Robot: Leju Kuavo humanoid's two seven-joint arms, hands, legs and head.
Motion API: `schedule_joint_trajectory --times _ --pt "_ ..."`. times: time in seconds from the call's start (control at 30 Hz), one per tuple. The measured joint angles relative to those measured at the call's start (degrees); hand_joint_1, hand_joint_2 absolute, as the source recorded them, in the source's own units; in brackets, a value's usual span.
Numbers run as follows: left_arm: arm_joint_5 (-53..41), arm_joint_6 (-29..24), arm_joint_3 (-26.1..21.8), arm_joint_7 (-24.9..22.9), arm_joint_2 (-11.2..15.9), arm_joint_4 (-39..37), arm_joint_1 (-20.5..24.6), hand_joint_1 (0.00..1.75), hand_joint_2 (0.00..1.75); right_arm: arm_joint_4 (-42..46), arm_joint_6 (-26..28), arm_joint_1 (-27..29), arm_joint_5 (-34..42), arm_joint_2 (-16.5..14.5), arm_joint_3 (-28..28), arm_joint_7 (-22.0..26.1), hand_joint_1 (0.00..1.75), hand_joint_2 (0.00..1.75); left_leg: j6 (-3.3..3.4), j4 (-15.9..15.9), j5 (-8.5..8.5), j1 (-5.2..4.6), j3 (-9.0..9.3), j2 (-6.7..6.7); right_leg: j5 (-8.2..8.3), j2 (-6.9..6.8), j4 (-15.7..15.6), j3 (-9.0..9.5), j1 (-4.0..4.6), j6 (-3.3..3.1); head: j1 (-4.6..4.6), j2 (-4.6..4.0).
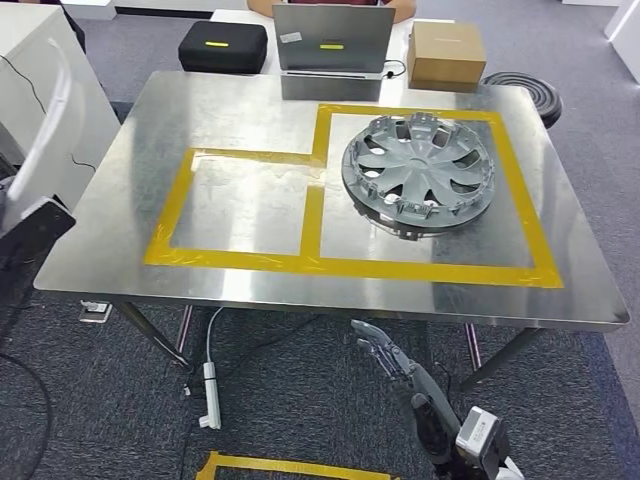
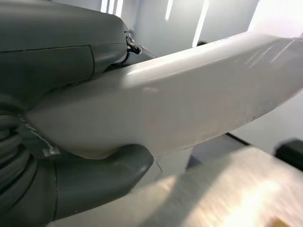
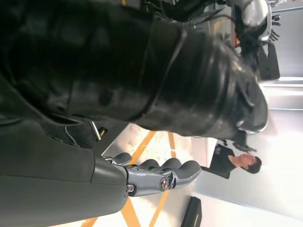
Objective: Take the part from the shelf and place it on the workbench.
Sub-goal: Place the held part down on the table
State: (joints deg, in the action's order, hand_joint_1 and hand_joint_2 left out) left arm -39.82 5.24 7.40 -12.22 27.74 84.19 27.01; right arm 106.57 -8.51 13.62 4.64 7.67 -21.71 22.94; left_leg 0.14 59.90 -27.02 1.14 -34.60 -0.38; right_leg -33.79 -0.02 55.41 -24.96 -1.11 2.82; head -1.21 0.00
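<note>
So we've got a silver hubcap [image 1: 418,172] lying flat on the steel table [image 1: 226,110], inside the bigger of the two yellow tape rectangles [image 1: 521,190], over on the right half. The smaller rectangle sits just beside it on the left.

Our left robot hand [image 2: 71,182] is gripping a long white curved part [image 2: 185,99], thumb pressed under it and the rest of the hand over the top; in the head view that same white piece [image 1: 47,120] arcs up at the far left edge, off the table.

Our right robot hand [image 1: 392,358] hangs below the table's near edge, fingers stretched out straight and holding nothing; the right wrist view shows those fingers [image 3: 168,172] extended side by side.

At the far side there's a black case [image 1: 223,45], a laptop [image 1: 332,40] and a cardboard box [image 1: 447,52]. A white power strip [image 1: 210,395] lies on the grey carpet under the table
</note>
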Motion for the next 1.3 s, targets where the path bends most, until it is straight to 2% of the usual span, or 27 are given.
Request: schedule_joint_trajectory --times 0.17,0.37,0.87,1.2,1.3 --pt "-1.4 1.1 6.3 -0.4 -4.1 -2.7 3.4 1.75 1.75 -0.2 -1.3 -0.7 -0.2 0.0 0.0 -0.2 0.00 0.00 0.00 0.0 0.00 -0.02 0.01 0.07 0.03 0.11 0.0 0.00 0.00 0.00 0.00 0.00" --pt "-4.3 1.4 9.9 -1.5 -6.3 -6.0 4.9 1.75 1.75 -0.4 -1.8 -1.1 -0.6 0.0 0.0 -1.0 0.00 0.00 0.00 0.0 0.00 -0.02 0.02 0.08 0.03 0.12 0.0 -0.01 0.02 -0.01 -0.01 0.00" --pt "-9.7 1.9 11.5 -0.9 -5.9 -12.8 4.8 1.75 1.75 -0.4 -3.1 -1.3 -0.4 0.0 0.4 -2.1 0.00 0.00 0.00 -0.1 0.00 -0.01 0.01 0.11 0.01 0.09 0.0 -0.01 0.04 -0.01 -0.01 0.00" --pt "-10.4 1.8 11.5 -0.6 -5.7 -14.0 4.6 1.75 1.75 -0.4 -3.2 -1.4 -0.4 0.0 0.4 -2.2 0.00 0.00 -0.01 -0.1 0.01 -0.01 0.01 0.11 0.01 0.08 0.0 0.01 0.04 -0.01 -0.01 0.00" --pt "-13.2 0.6 11.2 1.5 -5.4 -14.6 3.9 1.75 1.75 -0.4 -3.3 -1.3 -0.7 0.0 0.4 -2.2 0.00 0.00 -0.03 -0.1 0.02 -0.01 0.01 0.11 0.01 0.07 0.0 0.00 0.04 -0.01 -0.01 0.00"
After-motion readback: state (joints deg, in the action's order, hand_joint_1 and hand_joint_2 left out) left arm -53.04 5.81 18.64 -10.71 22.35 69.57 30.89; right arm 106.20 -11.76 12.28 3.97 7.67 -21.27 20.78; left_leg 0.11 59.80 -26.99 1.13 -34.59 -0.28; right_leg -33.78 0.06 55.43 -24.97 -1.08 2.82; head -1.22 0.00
